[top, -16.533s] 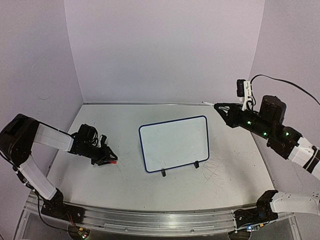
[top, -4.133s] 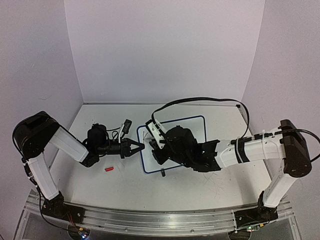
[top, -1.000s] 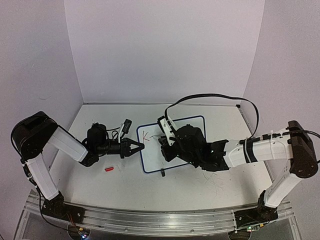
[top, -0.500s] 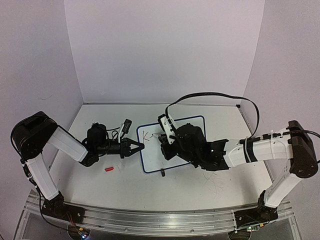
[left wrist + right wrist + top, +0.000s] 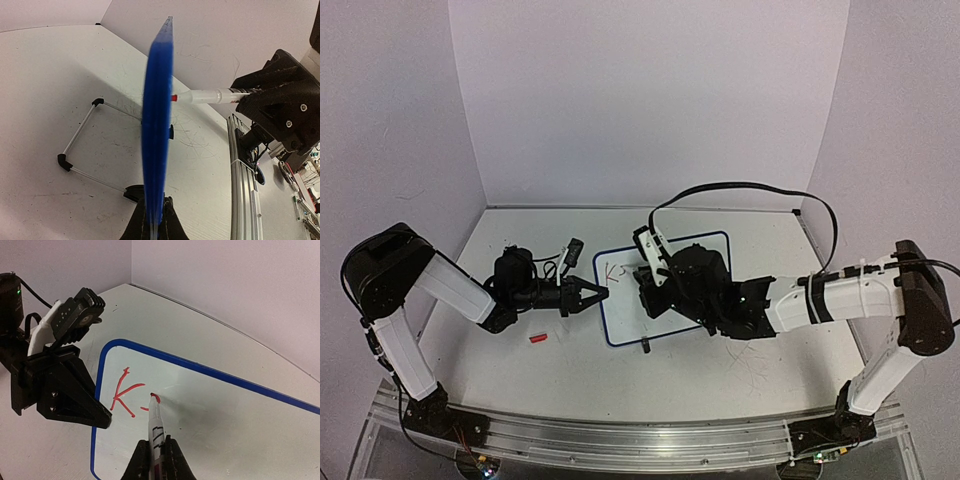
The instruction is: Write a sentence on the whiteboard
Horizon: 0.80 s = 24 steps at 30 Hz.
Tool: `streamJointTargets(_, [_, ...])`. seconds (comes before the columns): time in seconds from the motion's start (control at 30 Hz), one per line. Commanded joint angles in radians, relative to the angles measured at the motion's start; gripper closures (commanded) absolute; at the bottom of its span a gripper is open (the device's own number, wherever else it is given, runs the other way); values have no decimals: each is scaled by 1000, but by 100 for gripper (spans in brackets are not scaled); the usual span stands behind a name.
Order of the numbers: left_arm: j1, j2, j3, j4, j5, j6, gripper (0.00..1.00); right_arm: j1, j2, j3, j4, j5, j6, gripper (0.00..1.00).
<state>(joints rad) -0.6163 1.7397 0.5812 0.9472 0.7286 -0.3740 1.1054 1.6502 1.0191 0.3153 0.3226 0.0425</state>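
Scratches cover the white tabletop (image 5: 580,375) between lilac walls (image 5: 640,100); left pincer (image 5: 601,292) grips whiteboard (image 5: 620,318), right pincer (image 5: 156,446) marker (image 5: 155,424).

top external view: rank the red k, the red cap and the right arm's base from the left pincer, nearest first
1. Red K, on the whiteboard, beside the left pincer.
2. Red cap, on the table, front-left.
3. Right arm's base, front-right corner.

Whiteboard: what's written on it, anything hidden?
On the whiteboard: a red K, then a short stroke at the tip of the marker held by the right gripper. From above, the right arm covers the board's middle.
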Motion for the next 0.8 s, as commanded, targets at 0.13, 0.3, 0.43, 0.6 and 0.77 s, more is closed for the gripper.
streamJointTargets(0.13, [2,-30,13,-20,-13,21,100,-9,12,3,-14,-26,15,100])
streamJointTargets(0.3, [2,-32,13,-21,-14,21,100,-9,10,-14,-29,-27,28,100])
streamJointTargets(0.43, [2,-33,13,-23,-15,21,100,-9,8,-24,-39,-26,38,100])
streamJointTargets(0.6, [3,-30,14,-24,-15,22,100,-10,1,-39,-48,-30,45,100])
streamJointTargets(0.77, [3,-29,16,-25,-15,21,100,-9,-2,-47,-55,-19,46,100])
